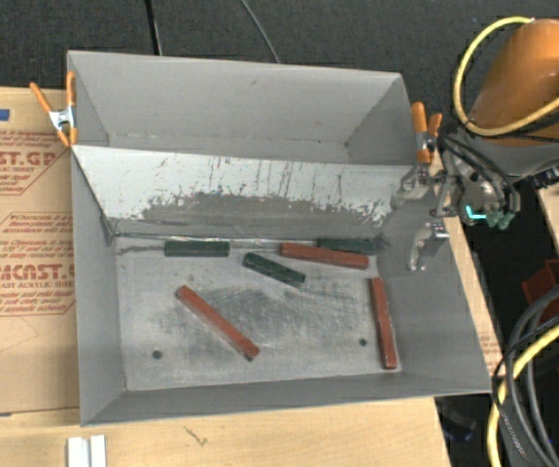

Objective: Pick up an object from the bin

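Camera view, claw (pixel 423 251) over right wall of bin (pixel 436 331), red bar (pixel 384 321) nearby

A dark green bar (pixel 355 245) is hiding partly behind a red bar (pixel 324 255). The arm's cables (pixel 518 397) are running off the bottom edge.

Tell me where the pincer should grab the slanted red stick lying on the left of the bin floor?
Probably at its middle, coming straight down from above. The red stick lies flat and alone, with bare bin floor along both long sides, so the pincer can close across its narrow width. Gripping the middle should keep it balanced.
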Robot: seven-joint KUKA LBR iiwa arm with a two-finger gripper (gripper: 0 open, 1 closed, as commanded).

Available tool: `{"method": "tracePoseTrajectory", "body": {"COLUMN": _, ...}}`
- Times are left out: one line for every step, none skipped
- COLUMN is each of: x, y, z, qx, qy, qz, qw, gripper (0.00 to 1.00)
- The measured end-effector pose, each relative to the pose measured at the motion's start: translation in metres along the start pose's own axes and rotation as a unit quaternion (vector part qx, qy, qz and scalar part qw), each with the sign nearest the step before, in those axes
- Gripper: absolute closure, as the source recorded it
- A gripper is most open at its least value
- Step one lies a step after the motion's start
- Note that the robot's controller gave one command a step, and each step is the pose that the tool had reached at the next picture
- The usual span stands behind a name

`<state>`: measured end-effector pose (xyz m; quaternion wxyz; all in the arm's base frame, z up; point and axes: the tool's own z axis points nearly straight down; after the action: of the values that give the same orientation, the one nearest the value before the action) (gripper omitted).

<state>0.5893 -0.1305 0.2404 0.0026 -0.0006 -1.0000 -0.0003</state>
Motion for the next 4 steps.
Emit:
{"method": "tracePoseTrajectory", "body": {"x": -0.002, "y": 0.001, "z": -0.005, "qx": 0.001, "qy": -0.0039, "qz": -0.001, "qw": 1.0000, "gripper": 0.00}}
{"method": "tracePoseTrajectory", "body": {"x": 0.010, "y": 0.029, "z": 0.048, "qx": 0.001, "qy": -0.0064, "qz": 0.006, "qw": 1.0000, "gripper": 0.00}}
{"method": "tracePoseTrajectory", "body": {"x": 0.001, "y": 0.056, "z": 0.115, "qx": 0.001, "qy": -0.0062, "qz": -0.012, "qw": 0.9999, "gripper": 0.00}}
{"method": "tracePoseTrajectory", "body": {"x": 0.000, "y": 0.061, "z": 0.133, "qx": -0.001, "qy": -0.0024, "qz": -0.017, "qw": 0.9998, "gripper": 0.00}}
